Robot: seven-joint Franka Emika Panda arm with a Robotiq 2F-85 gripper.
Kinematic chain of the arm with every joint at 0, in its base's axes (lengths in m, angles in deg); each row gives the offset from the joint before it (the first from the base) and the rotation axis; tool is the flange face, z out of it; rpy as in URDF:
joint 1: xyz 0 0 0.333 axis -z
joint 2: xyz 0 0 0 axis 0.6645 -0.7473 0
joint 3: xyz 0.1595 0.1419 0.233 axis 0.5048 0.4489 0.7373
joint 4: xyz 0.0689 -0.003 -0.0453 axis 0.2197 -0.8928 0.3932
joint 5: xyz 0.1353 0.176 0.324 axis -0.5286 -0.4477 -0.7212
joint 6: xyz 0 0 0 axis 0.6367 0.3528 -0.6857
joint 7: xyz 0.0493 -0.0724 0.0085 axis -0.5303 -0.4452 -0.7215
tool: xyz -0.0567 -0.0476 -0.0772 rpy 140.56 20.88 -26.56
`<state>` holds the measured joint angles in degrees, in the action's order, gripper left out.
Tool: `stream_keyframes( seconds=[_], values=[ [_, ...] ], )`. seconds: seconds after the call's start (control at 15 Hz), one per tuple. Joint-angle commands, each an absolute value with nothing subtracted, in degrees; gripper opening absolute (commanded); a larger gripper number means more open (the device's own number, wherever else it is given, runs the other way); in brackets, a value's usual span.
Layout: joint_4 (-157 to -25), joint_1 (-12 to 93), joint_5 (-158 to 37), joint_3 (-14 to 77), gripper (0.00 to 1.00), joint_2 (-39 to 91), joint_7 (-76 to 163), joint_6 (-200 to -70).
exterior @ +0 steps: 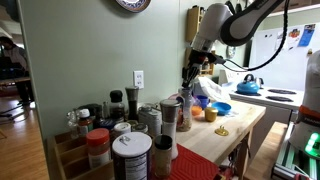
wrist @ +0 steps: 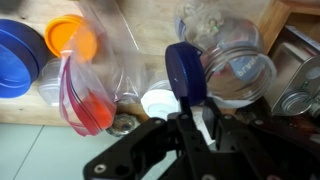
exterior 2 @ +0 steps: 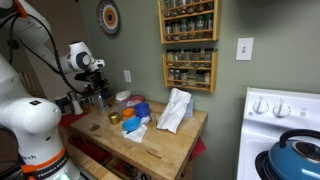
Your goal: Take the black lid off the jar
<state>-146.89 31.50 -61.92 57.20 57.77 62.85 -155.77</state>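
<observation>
Most of the task appears to be done. In the wrist view the black lid (wrist: 184,68) is seen tilted on edge and clamped between the fingers (wrist: 188,122), which are closed on its lower rim. No jar body is seen attached beneath it, so the lid is judged to be off and held clear. A pale round top (wrist: 160,100) just to the left of the fingers is taken to be the white lid of another container.

In an exterior view the jar (exterior: 169,117) is made out among the containers at the far side of the wooden surface (exterior: 228,135), near the wall, with the fingers held above it and apart from it; whether its top is bare is too small to tell there.

A clear glass jar (wrist: 240,70) lies just right of the lid, and a plastic bag (wrist: 90,85), an orange lid (wrist: 70,35) and a blue bowl (wrist: 15,55) are found further left.

What is left is judged to be little: the lid is to be carried aside and, if wanted, set down on a bare part of the surface.
</observation>
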Motion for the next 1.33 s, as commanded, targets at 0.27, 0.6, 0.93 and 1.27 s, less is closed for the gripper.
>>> stream_keyframes(
  seconds=[0.27,0.6,0.93,1.27],
  values=[
    [-146.36,32.05,-60.91,57.31,0.01,56.96,64.7,-153.78],
    [-146.14,32.58,-60.52,57.09,0.22,56.93,65.14,-153.51],
    [-145.38,34.93,-59.81,55.91,0.51,57.85,67.26,-145.02],
    [-144.9,35.32,-60.92,54.05,0.88,57.17,68.62,-136.65]
  ],
)
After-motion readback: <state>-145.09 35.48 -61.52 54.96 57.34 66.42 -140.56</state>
